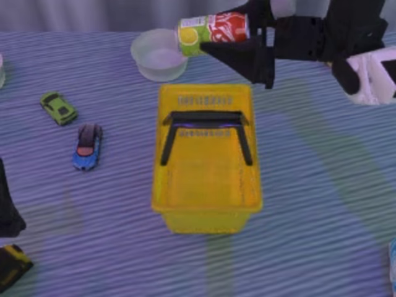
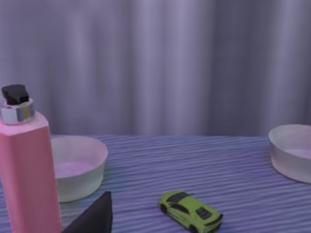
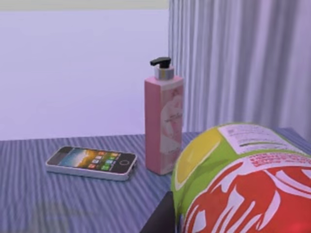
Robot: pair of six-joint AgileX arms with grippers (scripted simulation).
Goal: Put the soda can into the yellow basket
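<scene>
Right gripper (image 1: 242, 38) is up at the far side of the tabletop (image 1: 322, 185), its dark fingers closed on the soda can (image 1: 212, 32), and the can lies sideways in the grasp with its green-yellow end toward the top view's left. In the top view the can overlaps the rim of the white bowl (image 1: 158, 55), just beyond the far wall of the yellow basket (image 1: 207, 158). So the can is not over the basket opening yet. In the right wrist view the can (image 3: 243, 179) fills the near corner, red and green label up close, with a pink pump bottle (image 3: 164, 121) and a phone (image 3: 91, 162) standing off behind it.

Here's the danger: let go from this spot and the can likely drops into the bowl or clips the basket's far wall and rolls off across the tabletop. The black handles (image 1: 206, 130) also lie across the basket's far half, and a can coming in low could catch on them. A sideways grip on a round can could let it slip.

Left arm sits parked at the left edge; its gripper (image 1: 7, 210) can't be read for open or shut.
</scene>
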